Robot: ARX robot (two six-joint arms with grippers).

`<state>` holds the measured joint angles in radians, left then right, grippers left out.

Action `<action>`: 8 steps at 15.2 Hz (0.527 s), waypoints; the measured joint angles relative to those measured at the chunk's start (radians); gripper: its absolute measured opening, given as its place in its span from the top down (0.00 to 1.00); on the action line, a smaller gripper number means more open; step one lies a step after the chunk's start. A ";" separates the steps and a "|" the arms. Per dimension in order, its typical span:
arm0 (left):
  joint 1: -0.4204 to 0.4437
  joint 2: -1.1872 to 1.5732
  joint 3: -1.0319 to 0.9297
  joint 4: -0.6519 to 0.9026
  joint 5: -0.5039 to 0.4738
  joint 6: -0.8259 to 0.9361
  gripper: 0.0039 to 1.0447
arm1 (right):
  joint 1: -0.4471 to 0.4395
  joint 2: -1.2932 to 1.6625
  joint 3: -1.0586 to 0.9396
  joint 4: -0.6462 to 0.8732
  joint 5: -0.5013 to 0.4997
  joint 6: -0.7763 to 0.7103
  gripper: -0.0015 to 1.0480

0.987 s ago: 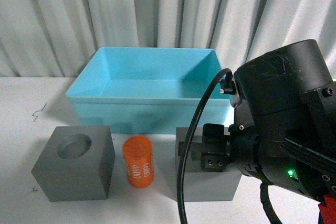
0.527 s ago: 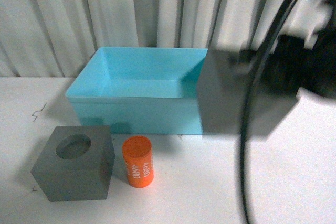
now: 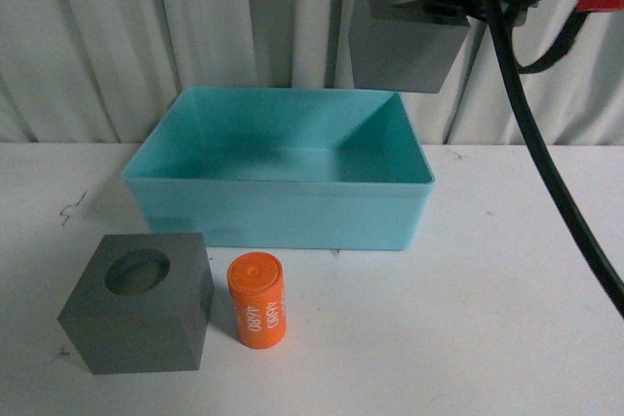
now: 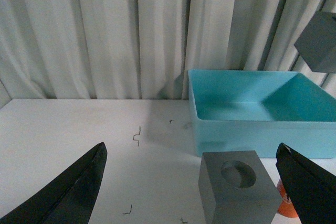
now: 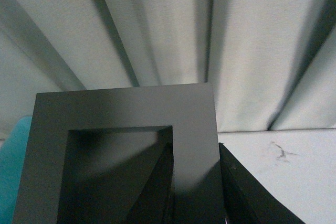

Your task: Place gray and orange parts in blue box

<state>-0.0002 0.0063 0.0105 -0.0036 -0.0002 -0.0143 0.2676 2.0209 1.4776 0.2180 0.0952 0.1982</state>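
- Your right hand [image 5: 194, 192] grips the square-recess cube [image 3: 400, 46] at upper centre-right, clear above the blue box [image 3: 278, 211] rim; half a second ago it hung beside the right wall.
- Your left hand [image 4: 186, 190] is spread open.
- The round-recess cube [image 3: 136, 304] and orange cylinder [image 3: 257, 299] sit lower left; open surface [image 3: 468, 319] to their right.

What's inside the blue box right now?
Nothing visible: the blue box shows bare floor and walls. Its near wall hides a strip of floor. The square-recess gray cube is held in the air by the right gripper, not inside.
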 joint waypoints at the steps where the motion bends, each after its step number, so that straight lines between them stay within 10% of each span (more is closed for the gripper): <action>1: 0.000 0.000 0.000 0.000 0.000 0.000 0.06 | 0.008 0.064 0.084 -0.030 -0.002 0.021 0.82; 8: 0.000 0.000 0.000 0.000 0.000 0.000 0.06 | 0.087 0.422 0.410 -0.288 0.053 0.153 0.82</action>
<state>-0.0002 0.0067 0.0105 -0.0036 -0.0002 -0.0143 0.3542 2.4428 1.8877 -0.0700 0.1478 0.3515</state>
